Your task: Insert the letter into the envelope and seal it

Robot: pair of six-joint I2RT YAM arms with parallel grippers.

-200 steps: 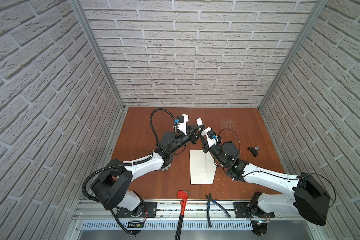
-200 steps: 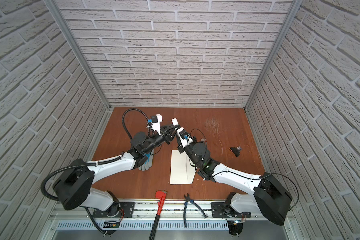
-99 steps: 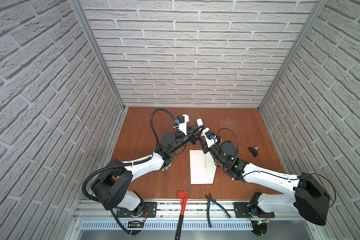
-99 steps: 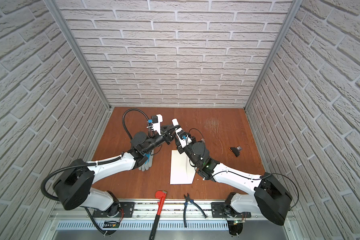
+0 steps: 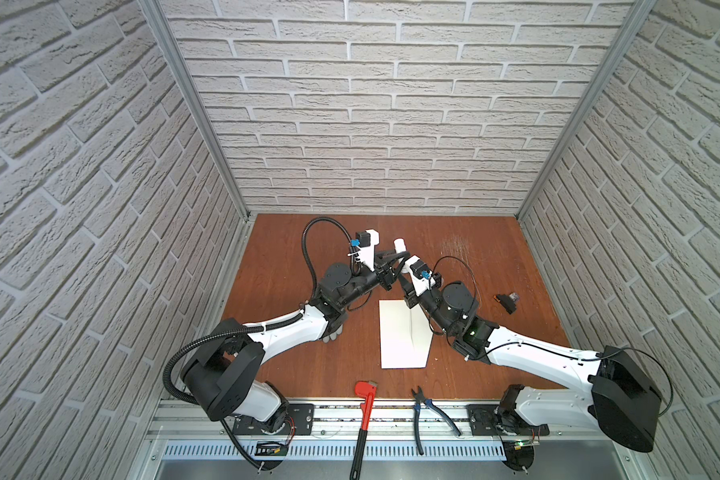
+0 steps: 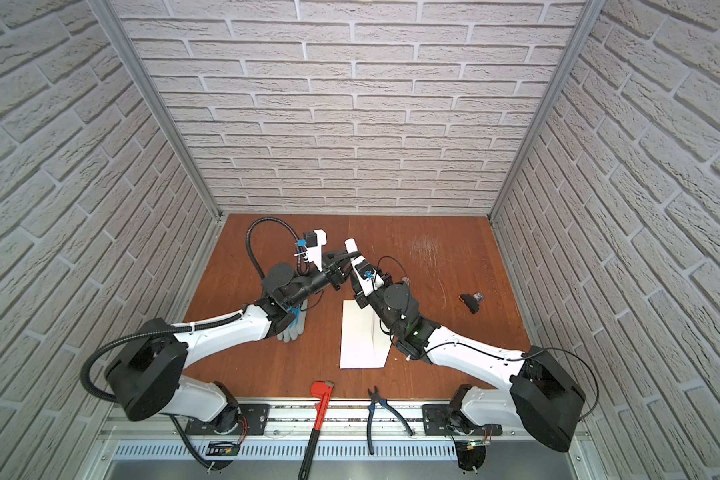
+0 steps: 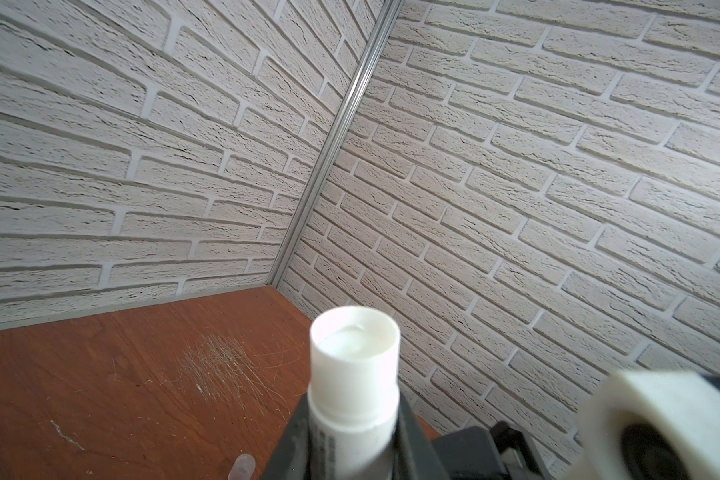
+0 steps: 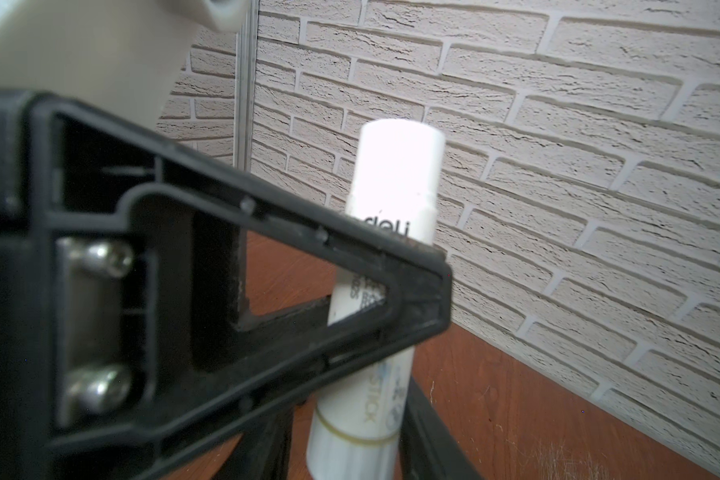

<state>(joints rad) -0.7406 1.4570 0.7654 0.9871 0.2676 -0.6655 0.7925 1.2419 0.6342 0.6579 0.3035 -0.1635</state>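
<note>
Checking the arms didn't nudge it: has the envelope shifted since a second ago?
No. The envelope lies where it did, same gap from the red wrench.

A white envelope (image 5: 402, 332) is seen on a reddish-brown, wood-grained tabletop (image 5: 283, 266), which is marked with pale scratches (image 5: 458, 249) beyond the envelope. The walls (image 5: 391, 104) are patterned with off-white bricks and grey joints. Near the envelope, a red wrench (image 5: 364, 409) with a black grip and blue-handled pliers (image 5: 420, 401) are shown. Right of the envelope in both top views, a black object (image 5: 507, 300) with an orange patch is seen; left of it, a grey glove (image 6: 291, 332). A white glue stick (image 7: 354, 374) is printed in grey and blue.
</note>
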